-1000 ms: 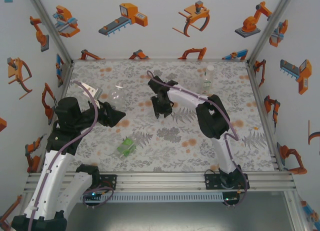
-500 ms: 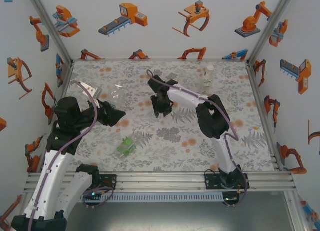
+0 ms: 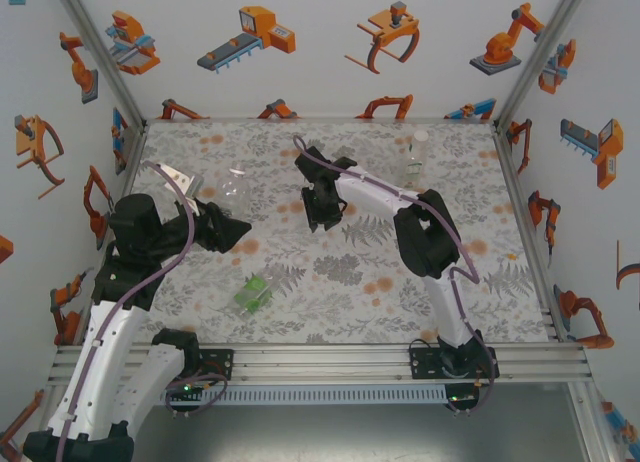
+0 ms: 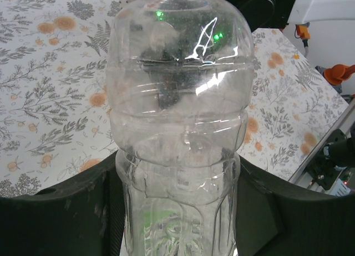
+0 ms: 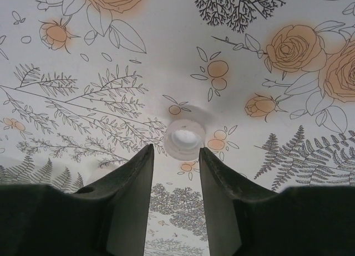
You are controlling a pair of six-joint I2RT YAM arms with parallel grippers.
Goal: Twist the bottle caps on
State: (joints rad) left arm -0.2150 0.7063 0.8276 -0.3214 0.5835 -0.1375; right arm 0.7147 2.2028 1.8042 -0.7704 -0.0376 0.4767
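Note:
A clear bottle point(image 4: 180, 128) fills the space between the fingers of my left gripper point(image 4: 177, 173), which is shut on its lower body. Its neck points away from the wrist. In the top view that clear bottle point(image 3: 237, 190) sits at the left, just beyond my left gripper point(image 3: 230, 220). A small white bottle cap point(image 5: 187, 138) lies on the table, hollow side up. My right gripper point(image 5: 176, 152) hangs open over it, one fingertip on each side of the cap's near edge. My right gripper point(image 3: 322, 218) is mid-table. A green bottle point(image 3: 253, 292) lies on its side.
A second clear bottle point(image 3: 416, 157) stands upright at the back right, with a white top. The floral table cover point(image 3: 470, 282) reaches to the white enclosure walls. A metal rail point(image 3: 320, 357) runs along the near edge.
My right gripper has shifted slightly toward the far side of the table. The left arm and its bottle have stayed put.

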